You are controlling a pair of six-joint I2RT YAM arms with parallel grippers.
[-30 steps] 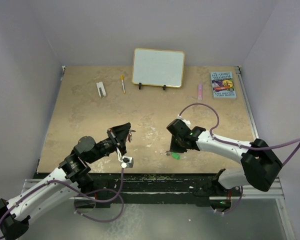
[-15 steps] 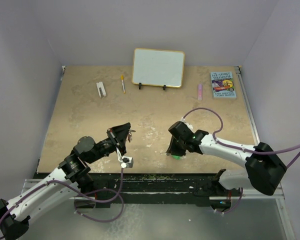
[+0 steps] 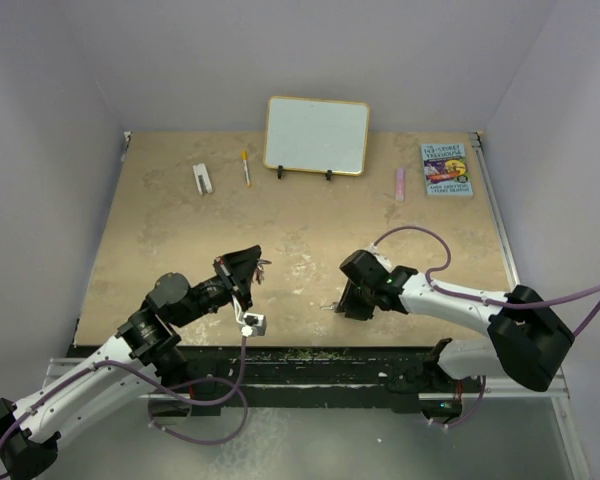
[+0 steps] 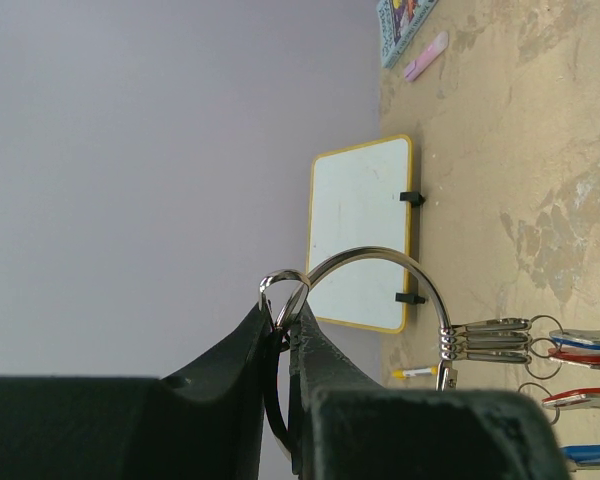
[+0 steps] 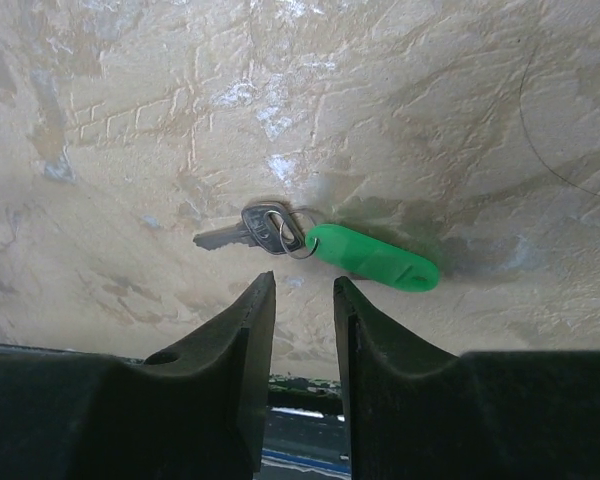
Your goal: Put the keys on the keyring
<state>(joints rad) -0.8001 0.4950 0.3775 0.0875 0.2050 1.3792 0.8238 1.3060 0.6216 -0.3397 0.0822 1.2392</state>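
My left gripper (image 3: 252,263) is shut on the keyring (image 4: 380,258) and holds it above the table. In the left wrist view the fingertips (image 4: 280,312) pinch a small wire loop on the big silver ring. Keys with red and blue tags (image 4: 580,347) hang from the ring at the right. A loose silver key (image 5: 248,231) with a green tag (image 5: 376,258) lies flat on the table. My right gripper (image 5: 303,287) is open with a narrow gap, just short of that key and not touching it. From above, the right gripper (image 3: 351,304) covers the tag; only the key tip (image 3: 328,306) shows.
At the back stand a white framed board (image 3: 317,135), a yellow pen (image 3: 245,167), a small white object (image 3: 202,178), a pink object (image 3: 400,183) and a book (image 3: 447,168). The table's front edge (image 3: 310,348) lies close behind the right gripper.
My right gripper has moved down and toward the front edge over the green-tagged key, hiding the tag from above. The left arm has not moved.
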